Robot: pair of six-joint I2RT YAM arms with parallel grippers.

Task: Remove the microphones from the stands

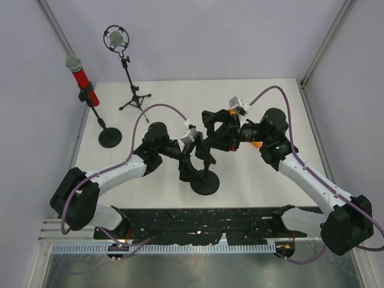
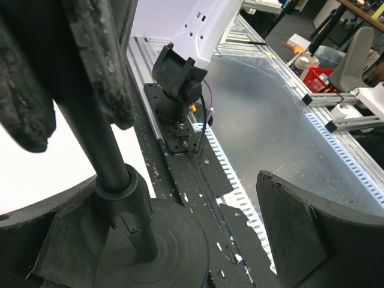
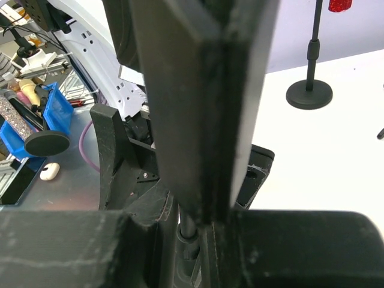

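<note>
Fingers (image 2: pixel 294 234) of left gripper (image 2: pixel 171 186): matt blk plastic, rough and grainy, edges scuffed. Betw. its jaws, stand pole (image 2: pixel 111 156): smooth blk tube w/ satin sheen, looks metal. Its collar (image 2: pixel 129 201) looks like moulded plastic. Stand base (image 2: pixel 174 249) below the jaws: matt blk, fine rings. Beyond the jaws: blk strip (image 2: pixel 207 180) w/ white chips, then dull grey metal sheet (image 2: pixel 270 102). Fingers (image 3: pixel 180 90) of right gripper (image 3: pixel 225 90): flat matt blk, faint scratches. Table (image 3: pixel 336 138) past them: smooth matt white.

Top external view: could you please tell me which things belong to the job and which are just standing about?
Job: centre stand (microphone unseen), left gripper open around its pole, right gripper shut.
Standing about: red microphone, shock-mounted microphone on tripod.
</note>
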